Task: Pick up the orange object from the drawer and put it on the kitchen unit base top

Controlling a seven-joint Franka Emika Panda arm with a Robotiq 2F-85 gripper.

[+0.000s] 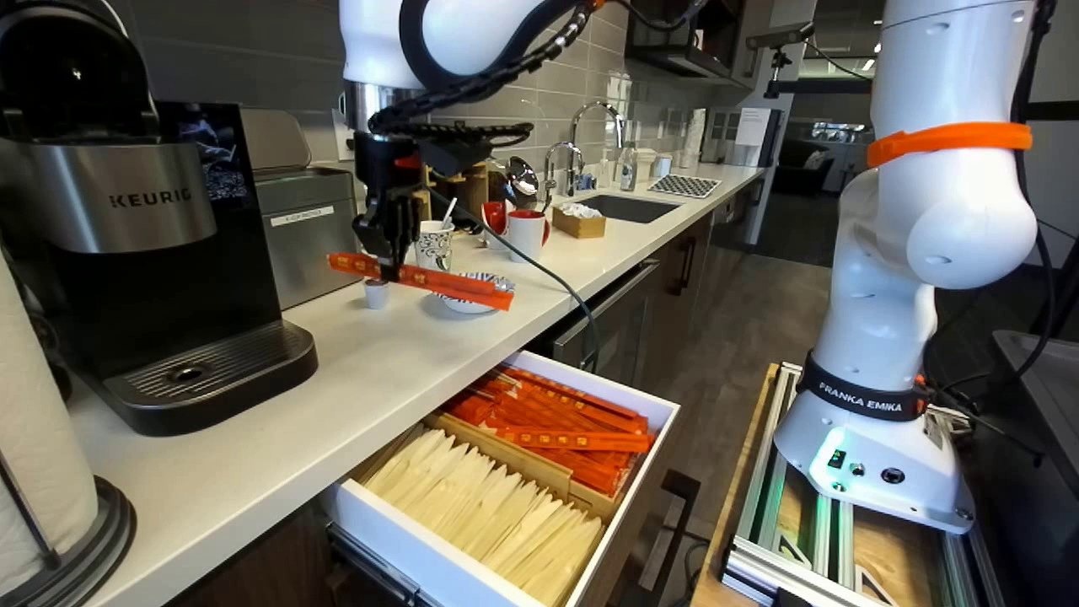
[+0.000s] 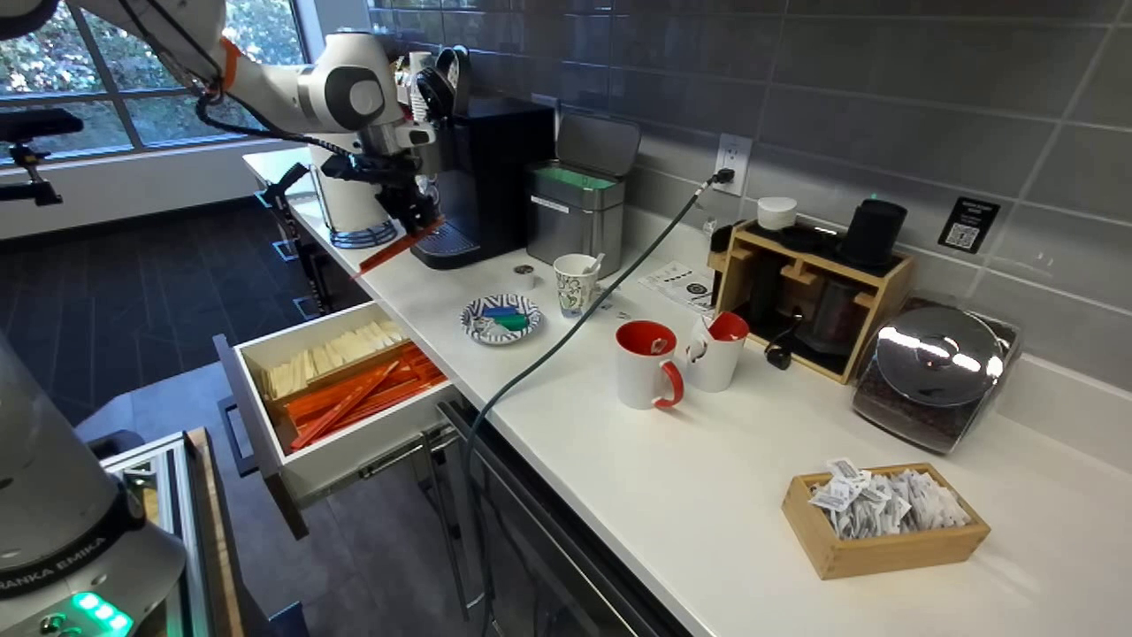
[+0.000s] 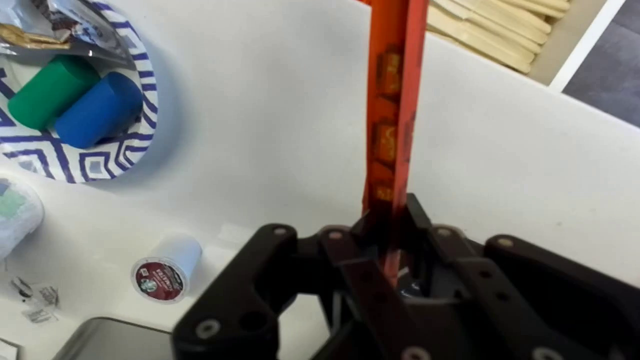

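The orange object (image 1: 459,287) is a long flat orange-red stick held across my gripper (image 1: 390,265). My gripper is shut on it in all views; in the wrist view the stick (image 3: 389,125) runs forward from between the fingertips (image 3: 387,220). It also shows in an exterior view (image 2: 389,254), sloping down toward one end. The gripper (image 2: 423,223) holds it above the kitchen unit base top (image 1: 362,371), apparently clear of the surface. The drawer (image 1: 396,533) stands open below the counter edge, with more orange pieces (image 1: 573,440) in one compartment and cream sticks (image 1: 489,506) in another.
A coffee maker (image 1: 160,198) and a metal bin (image 2: 575,221) stand near the gripper. A patterned plate (image 2: 473,329) holding green and blue pieces, a small coffee pod (image 3: 167,270) and a paper cup (image 2: 575,285) are on the counter. A cable (image 2: 566,341) hangs across it.
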